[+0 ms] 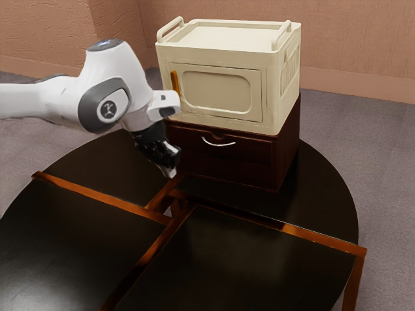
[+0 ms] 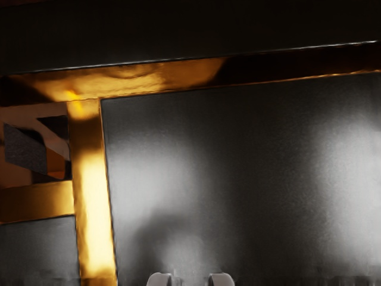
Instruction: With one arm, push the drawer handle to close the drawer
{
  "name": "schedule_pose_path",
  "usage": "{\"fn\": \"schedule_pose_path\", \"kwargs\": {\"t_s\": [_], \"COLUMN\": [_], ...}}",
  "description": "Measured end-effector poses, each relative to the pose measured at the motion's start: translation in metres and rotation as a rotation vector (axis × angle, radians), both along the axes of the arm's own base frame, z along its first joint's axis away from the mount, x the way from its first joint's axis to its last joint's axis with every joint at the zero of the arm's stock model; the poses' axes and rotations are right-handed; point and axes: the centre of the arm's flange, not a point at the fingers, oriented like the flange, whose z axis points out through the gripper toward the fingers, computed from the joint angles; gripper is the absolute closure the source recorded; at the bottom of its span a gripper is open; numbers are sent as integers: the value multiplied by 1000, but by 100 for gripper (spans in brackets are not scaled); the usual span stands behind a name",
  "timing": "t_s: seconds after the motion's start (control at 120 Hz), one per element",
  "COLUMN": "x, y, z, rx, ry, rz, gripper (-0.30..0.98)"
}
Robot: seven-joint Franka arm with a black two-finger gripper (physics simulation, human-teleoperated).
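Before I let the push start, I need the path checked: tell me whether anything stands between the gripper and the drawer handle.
Nothing visible stands between the gripper and the drawer handle. The cream box sits on top of the drawer unit, above the handle, and looks out of the way.

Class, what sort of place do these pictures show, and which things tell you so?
Probably a living room in a home, in simulation: the grey carpet, the plain pinkish wall and the round table suggest it.
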Motion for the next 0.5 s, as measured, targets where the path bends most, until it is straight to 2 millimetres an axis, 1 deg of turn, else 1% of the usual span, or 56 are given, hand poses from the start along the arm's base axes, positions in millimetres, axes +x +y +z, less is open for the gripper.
{"fn": "schedule_pose_path", "kwargs": {"t_s": [0.033, 0.067, 0.1, 0.15, 0.183, 0.233, 0.267, 0.283, 0.317, 0.342, 0.375, 0.467, 0.5], "x": [-16, -28, -36, -42, -43, -43, -44, -44, -42, -40, -38, -37, -35], "y": [-17, -28, -31, -32, -26, -13, -9, -7, -5, 5, 19, 43, 53], "z": [16, 27, 35, 48, 53, 56, 60, 66, 87, 99, 109, 123, 125], "rx": [12, 24, 38, 52, 59, 70, 86, 91, 98, 99, 102, 113, 116], "ry": [-8, -11, -4, -6, -2, 11, 14, 11, -5, -7, -4, 17, 27], "rz": [-35, -56, -63, -78, -74, -64, -68, -72, -81, -77, -71, -80, -85], "gripper": [58, 51, 44, 34, 29, 23, 20, 18, 16, 14, 12, 8, 7]}}
